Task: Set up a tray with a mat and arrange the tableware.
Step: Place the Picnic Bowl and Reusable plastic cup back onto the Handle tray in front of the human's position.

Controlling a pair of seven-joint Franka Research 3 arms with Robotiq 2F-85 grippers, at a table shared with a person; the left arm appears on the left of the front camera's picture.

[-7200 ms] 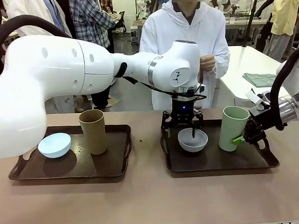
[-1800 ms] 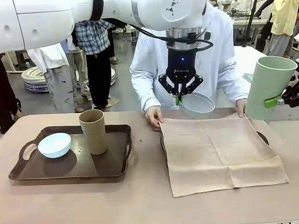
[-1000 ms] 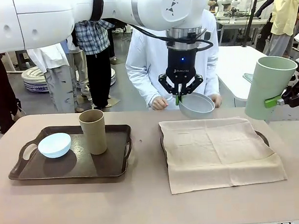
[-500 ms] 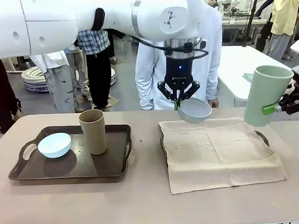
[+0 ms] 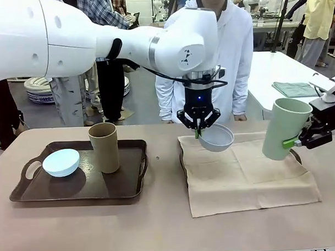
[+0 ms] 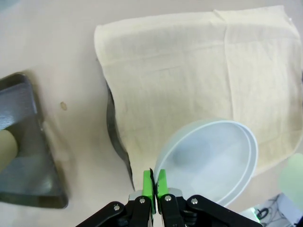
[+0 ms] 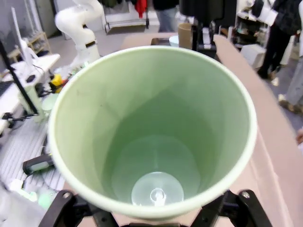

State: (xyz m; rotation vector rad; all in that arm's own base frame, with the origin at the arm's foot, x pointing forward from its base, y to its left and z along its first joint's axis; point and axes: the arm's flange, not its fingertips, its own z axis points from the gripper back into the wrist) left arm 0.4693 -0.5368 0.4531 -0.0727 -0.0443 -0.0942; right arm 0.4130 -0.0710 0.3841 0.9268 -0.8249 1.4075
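A beige mat [image 5: 246, 175] covers the right tray [image 5: 183, 159]. My left gripper [image 5: 199, 132] is shut on the rim of the greyish white bowl [image 5: 217, 138], which hangs tilted just above the mat's far left part. In the left wrist view the green fingertips [image 6: 148, 182] pinch the bowl [image 6: 215, 158] rim over the mat [image 6: 189, 71]. My right gripper [image 5: 301, 140] is shut on the side of the pale green cup [image 5: 282, 129], held tilted above the mat's right edge. The cup's inside [image 7: 156, 137] is empty. The light blue bowl [image 5: 61, 162] and tan-brown cup [image 5: 104, 147] stand on the left tray [image 5: 82, 194].
A person in a white hooded top [image 5: 234, 51] stands at the far side behind the right tray, hands off the table. The dark rim of the right tray [image 6: 112, 132] shows under the mat's edge. Bare table lies between the trays and along the front.
My left gripper has come down and nearer with the bowl, close over the mat. The right gripper has lowered and moved left with the green cup. The person's hands have left the mat.
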